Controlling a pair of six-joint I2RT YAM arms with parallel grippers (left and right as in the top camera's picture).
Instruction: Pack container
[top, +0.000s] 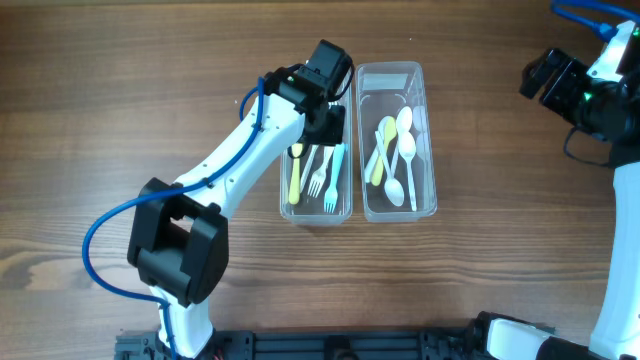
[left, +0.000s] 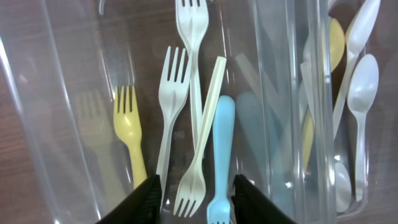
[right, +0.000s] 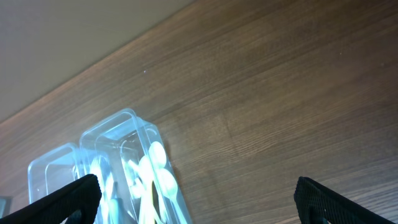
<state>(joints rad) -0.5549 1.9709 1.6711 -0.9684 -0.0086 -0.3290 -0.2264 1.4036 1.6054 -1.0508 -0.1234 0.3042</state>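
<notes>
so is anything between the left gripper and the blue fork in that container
Nothing visible covers it. The left gripper hangs open over the left container, and the blue fork lies bare between its fingers. A white fork lies close beside it, also between the fingers, so a close might catch both.

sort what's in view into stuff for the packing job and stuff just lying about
For the job: forks, left container, spoons, right container, left end effector.
Just there: wooden table, right end effector, off to the side.
</notes>
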